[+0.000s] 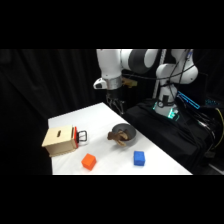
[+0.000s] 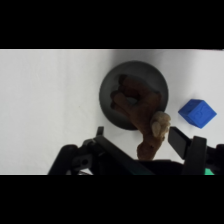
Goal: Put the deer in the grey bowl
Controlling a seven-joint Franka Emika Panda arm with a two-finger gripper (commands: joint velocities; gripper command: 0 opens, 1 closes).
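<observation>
The deer (image 2: 140, 107) lies mostly inside the grey bowl (image 2: 111, 97), but one light tan end of it hangs over the bowl's rim on the side nearest the wrist camera. The gripper (image 2: 137, 142) is above the bowl, and in the wrist view its two fingers (image 2: 181, 141) stand wide apart, one on each side of that tan end, with nothing held between them. In my judgement the placing is nearly done and the step in hand is the retreat. To do it well, the arm should rise straight up from the bowl, so that no finger catches the overhanging part and drags the toy out or tips the bowl.

About containers: the grey bowl holds only the deer. In the side view a tan wooden box (image 1: 59, 140) with a slot in its top and a black handle on its red front stands on the white tabletop (image 1: 100, 117), well apart from the bowl; I cannot tell what is in it. An orange cube (image 1: 88, 161) and a blue cube (image 2: 197, 113) lie on the tabletop outside the bowl, the blue one near it.
</observation>
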